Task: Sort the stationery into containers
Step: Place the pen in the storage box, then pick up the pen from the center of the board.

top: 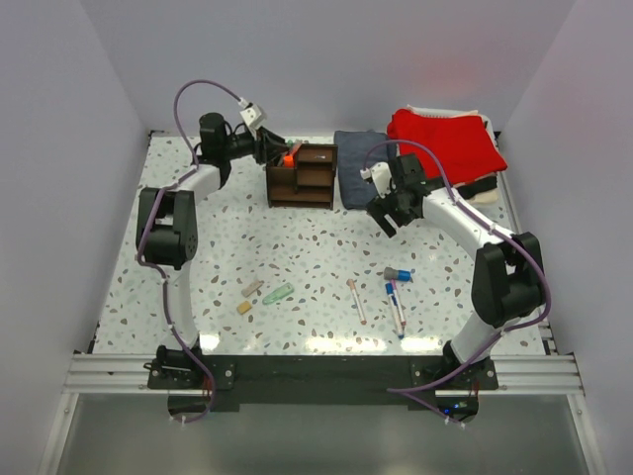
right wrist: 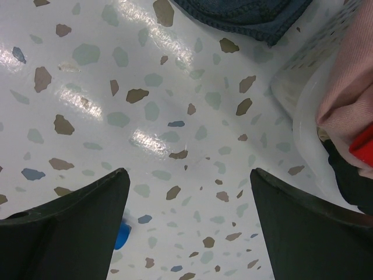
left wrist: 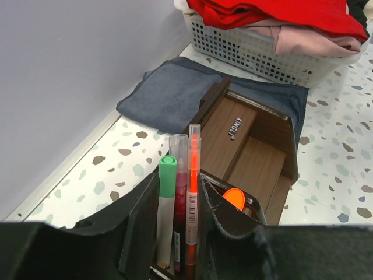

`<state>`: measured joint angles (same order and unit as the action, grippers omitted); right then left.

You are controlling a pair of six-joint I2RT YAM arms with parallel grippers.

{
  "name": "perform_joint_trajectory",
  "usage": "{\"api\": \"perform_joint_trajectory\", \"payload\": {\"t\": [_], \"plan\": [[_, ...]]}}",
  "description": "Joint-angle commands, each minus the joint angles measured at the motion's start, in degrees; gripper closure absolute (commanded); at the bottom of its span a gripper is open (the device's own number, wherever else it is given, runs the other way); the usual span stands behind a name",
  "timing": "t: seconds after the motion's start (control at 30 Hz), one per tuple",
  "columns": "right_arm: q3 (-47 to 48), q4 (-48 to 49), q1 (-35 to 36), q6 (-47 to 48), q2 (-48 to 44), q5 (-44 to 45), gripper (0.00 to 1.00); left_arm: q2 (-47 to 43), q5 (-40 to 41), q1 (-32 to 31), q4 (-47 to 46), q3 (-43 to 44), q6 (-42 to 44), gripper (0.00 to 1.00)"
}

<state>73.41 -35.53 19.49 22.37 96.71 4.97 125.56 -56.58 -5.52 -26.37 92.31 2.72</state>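
Nearest my bases, loose stationery lies flat on the speckled table (top: 316, 247). There are two small tan blocks (top: 253, 288) with a pale green piece (top: 278, 294) just beside them. Further along are a slim pink pen (top: 356, 300) and a red and blue pen (top: 396, 307). A stubby grey marker (top: 399, 273) with a blue cap lies just past those.

My right claw (right wrist: 189, 175) hangs above glossy bare table beyond that marker, jaws wide apart and nothing between them. The rest of the loose stationery is well apart from it.

Farther back is the organizer (top: 315, 176), a dark brown wooden box with open, stepped compartments. My left claw (left wrist: 178, 192) is at its end compartment. My matte black fingers (left wrist: 140, 233) stand partly apart, flanking three upright pens: a green-capped marker (left wrist: 167, 192), a dark red pen (left wrist: 180, 198) and a clear orange pen (left wrist: 193, 175). I cannot tell whether the pads press on them. A round orange cap (left wrist: 234, 198) shows inside the organizer just beside one finger.

Beyond, a soft grey-blue cloth (left wrist: 169, 93) lies just beside the organizer. Behind it a white lattice basket (left wrist: 256, 55) holds a red cloth (left wrist: 280, 11) and a pink cloth (left wrist: 315, 41).
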Motion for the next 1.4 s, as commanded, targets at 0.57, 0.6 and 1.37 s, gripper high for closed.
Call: {"api": "perform_joint_trajectory", "payload": {"t": [0.57,0.6,1.37], "plan": [[-4.2,4.1,-0.1,2.3,-6.6,-2.2,0.11,-45.0,17.1,-7.6,66.4,-27.9,38.7,0.51],[-4.3,3.5,-0.1,3.2,-7.5,-3.0,0.11,-45.6,18.1,-8.3,66.9,-29.0,38.5,0.51],[-14.8,-11.5,11.7,-32.9,-9.3,-9.8,0.31,-52.4,34.5,-6.3,51.8,-33.3,18.5,0.51]]}}
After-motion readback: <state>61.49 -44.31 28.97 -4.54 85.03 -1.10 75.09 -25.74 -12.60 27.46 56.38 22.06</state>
